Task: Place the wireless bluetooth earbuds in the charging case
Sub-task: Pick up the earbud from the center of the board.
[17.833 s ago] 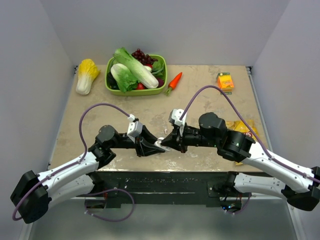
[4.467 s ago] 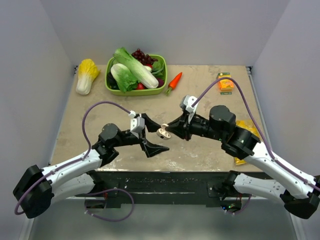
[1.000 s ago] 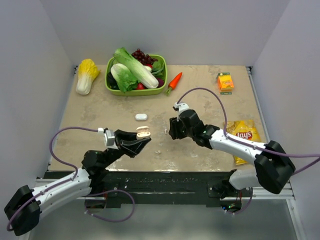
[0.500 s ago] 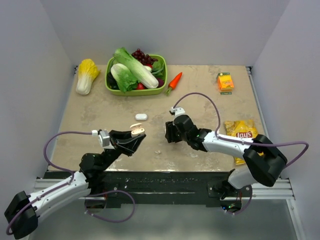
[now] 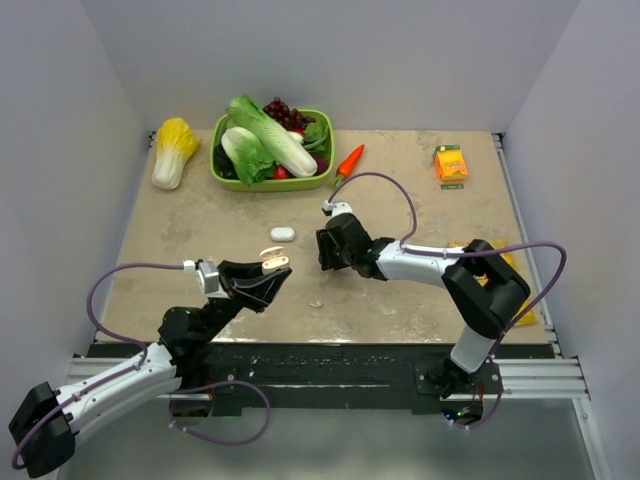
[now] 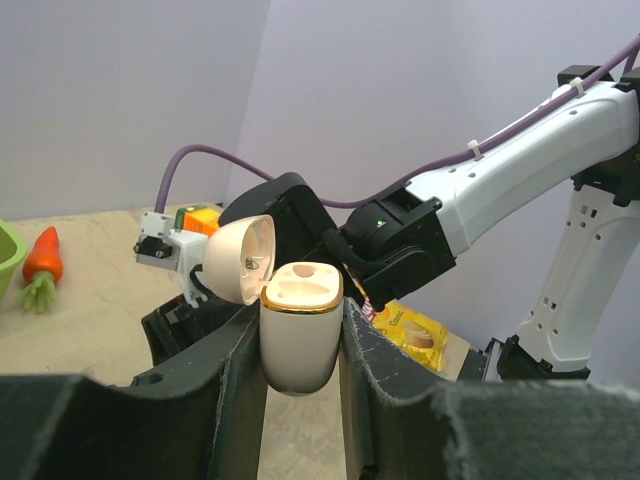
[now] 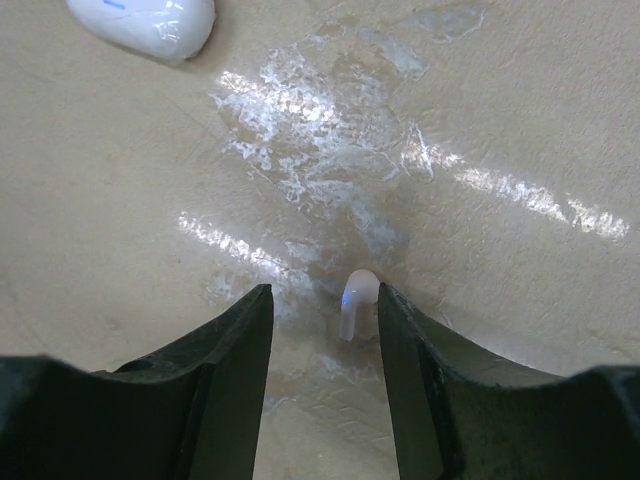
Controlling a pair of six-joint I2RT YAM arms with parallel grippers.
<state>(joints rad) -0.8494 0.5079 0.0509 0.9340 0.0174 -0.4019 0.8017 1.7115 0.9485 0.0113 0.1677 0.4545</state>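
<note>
Right gripper (image 7: 323, 300) is down at the table (image 5: 200, 215), jaws part open and straddling one earbud (image 7: 357, 302). The bud lies on the surface just beside one finger and is not pinched, so nothing is held. Left gripper (image 6: 298, 322) is closed on the case (image 6: 298, 345), clamping its lower body on both flanks and holding it upright in the air, with the lid (image 6: 238, 262) hinged open.

Progress: early. The case is secured and opened. The hollow in its top face shows cream plastic and no bud seated, as far as the left wrist view allows. Left to do, in my judgement: close on the bud, lift it, carry it to the case and seat it, then repeat for the other.

A pale speck (image 5: 316, 303) lies well to the near side of the basket (image 5: 270, 186), nearer the arm bases than the straddled bud. It may be the second earbud but is too small to tell. A white oval item (image 5: 283, 233) with a blue mark rests between the basket and the bud.

Surface: beige, mottled and glossy, with glare streaks around the bud. A carrot (image 5: 348, 162) lies just beside the basket. A carton (image 5: 451, 163) stands well apart from the basket, toward the right arm's side.

Room: plain pale walls (image 5: 330, 60) close in on three sides.
</note>
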